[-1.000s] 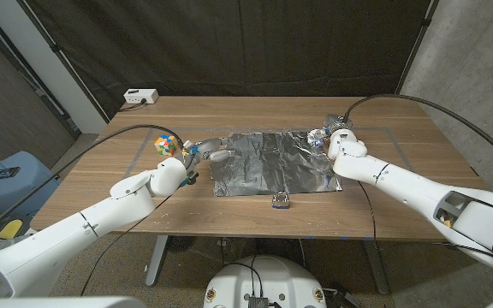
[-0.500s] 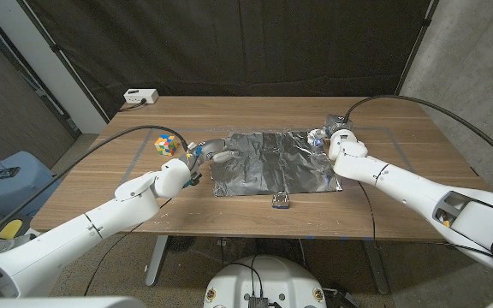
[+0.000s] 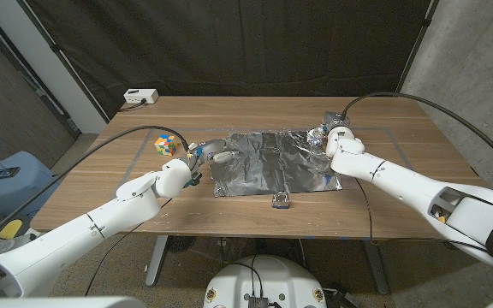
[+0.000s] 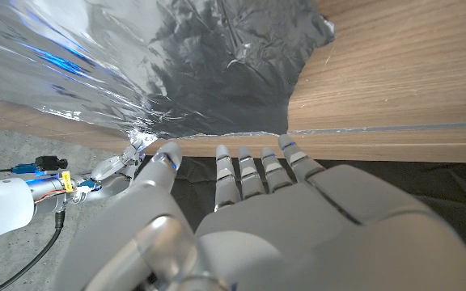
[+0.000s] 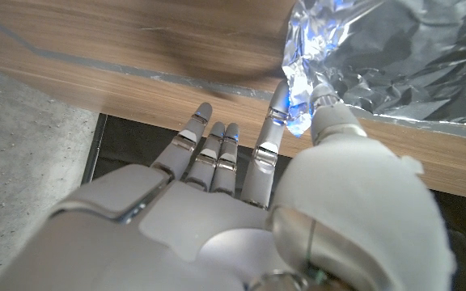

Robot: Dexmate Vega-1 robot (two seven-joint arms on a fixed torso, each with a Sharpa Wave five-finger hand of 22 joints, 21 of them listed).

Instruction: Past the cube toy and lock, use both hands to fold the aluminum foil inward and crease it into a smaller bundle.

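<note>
1. The aluminum foil (image 3: 274,162) lies spread and crinkled across the middle of the table (image 3: 400,205), beyond the lock (image 3: 281,200) at the near edge; the cube toy (image 3: 167,144) sits just off its left side. I judge that is why I reach around them from both ends.
2. My left hand (image 3: 205,154) sits at the foil's left edge, where that corner lies flat. Its wrist view shows fingers extended towards the foil, holding nothing I can make out.
3. My right hand (image 3: 330,137) pinches the far right corner between thumb and finger, other fingers spread, so that side can fold inward.
4. No fold is creased yet, as I judge it.
</note>
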